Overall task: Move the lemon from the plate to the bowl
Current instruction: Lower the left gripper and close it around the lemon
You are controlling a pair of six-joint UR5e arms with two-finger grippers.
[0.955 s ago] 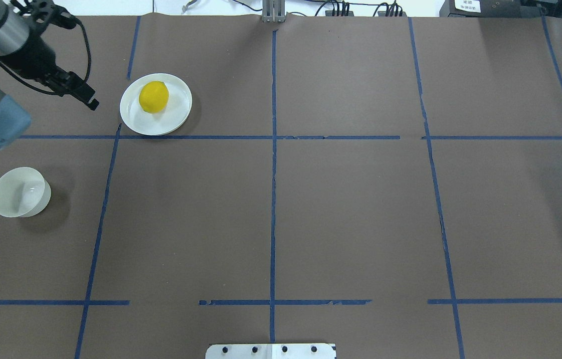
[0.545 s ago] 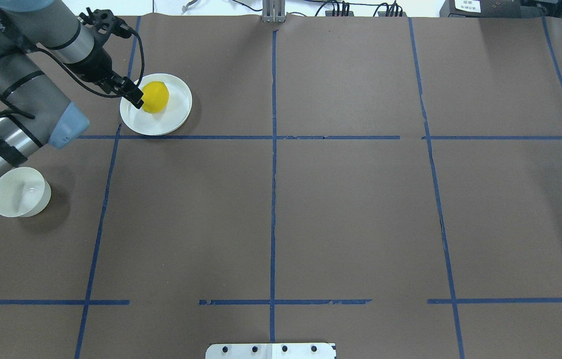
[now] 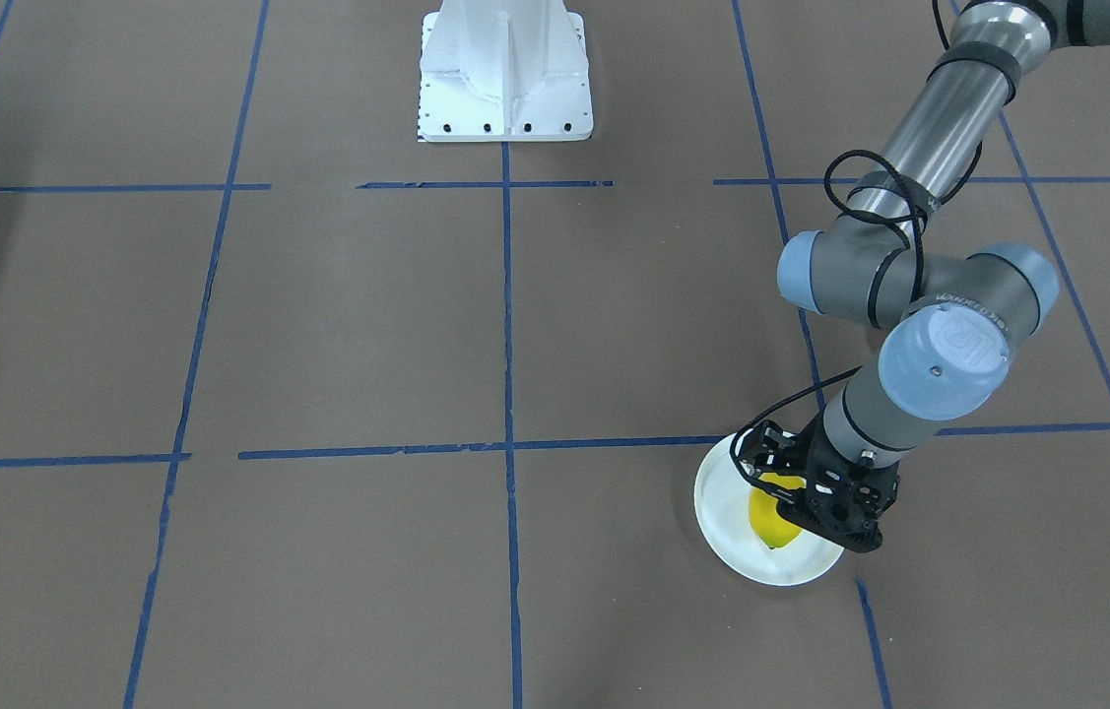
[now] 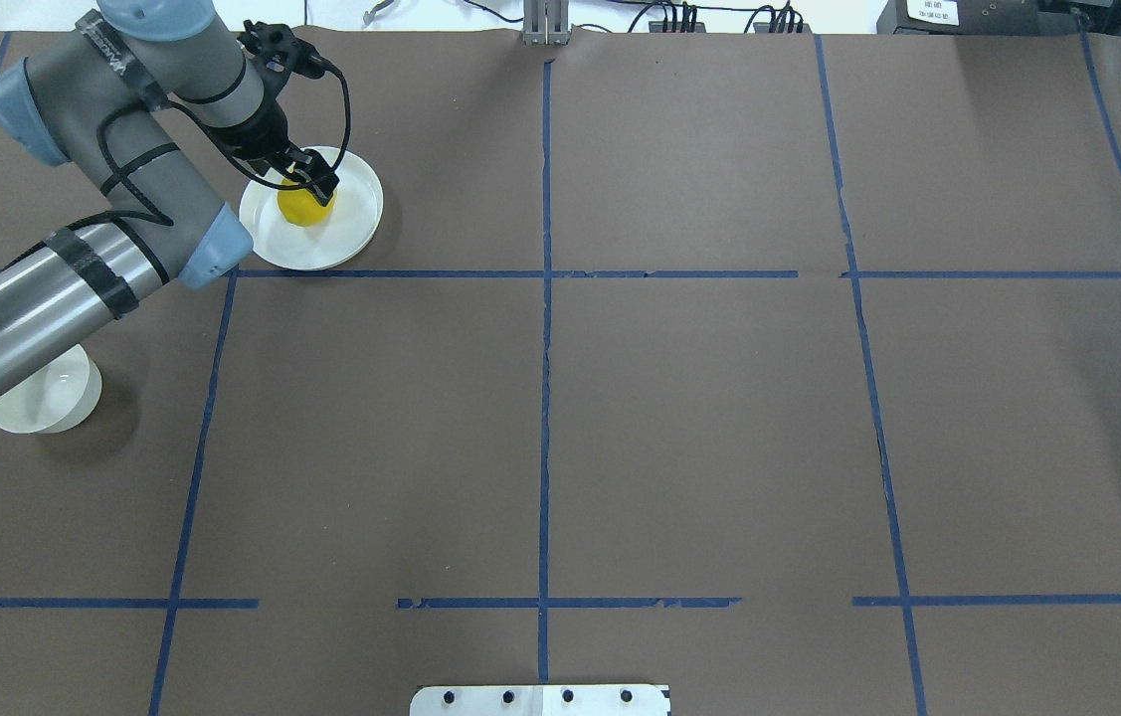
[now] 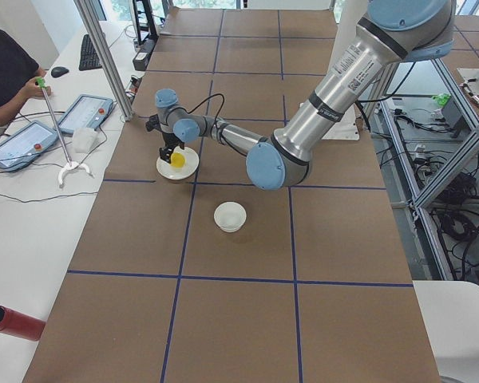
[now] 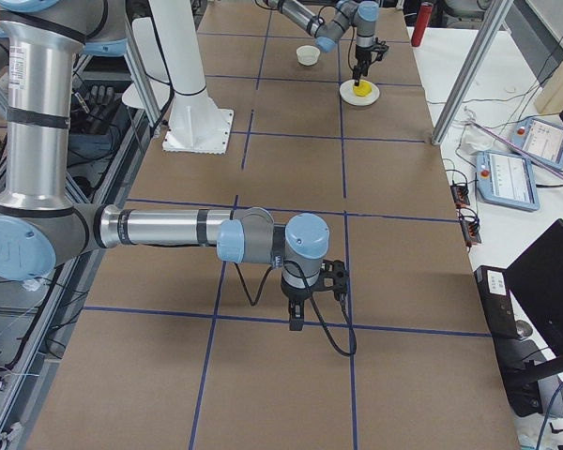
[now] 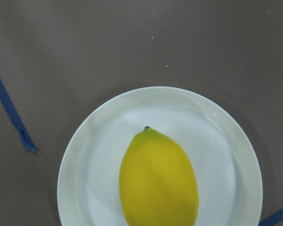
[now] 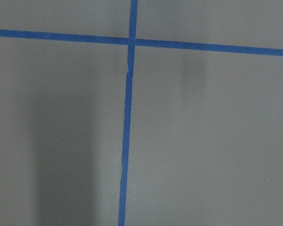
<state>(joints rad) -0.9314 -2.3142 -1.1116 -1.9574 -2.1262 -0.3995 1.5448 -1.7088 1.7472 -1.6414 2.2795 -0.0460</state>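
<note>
The yellow lemon lies on the flat white plate at the far left of the table. My left gripper hangs right over the lemon, open, its fingers on either side of it in the front view. The left wrist view shows the lemon resting on the plate, with no fingers in view. The small white bowl stands nearer the robot, partly hidden by my left forearm, and it is empty in the exterior left view. My right gripper shows only in the exterior right view, well above bare table; I cannot tell its state.
Brown paper with a blue tape grid covers the table. The white robot base stands at the near edge. An operator, tablets and a red cylinder are on a side bench beyond the table's far edge.
My left arm has swung right from the table's left edge to the plate. Its gripper now sits over the lemon, and the forearm now covers part of the bowl.
</note>
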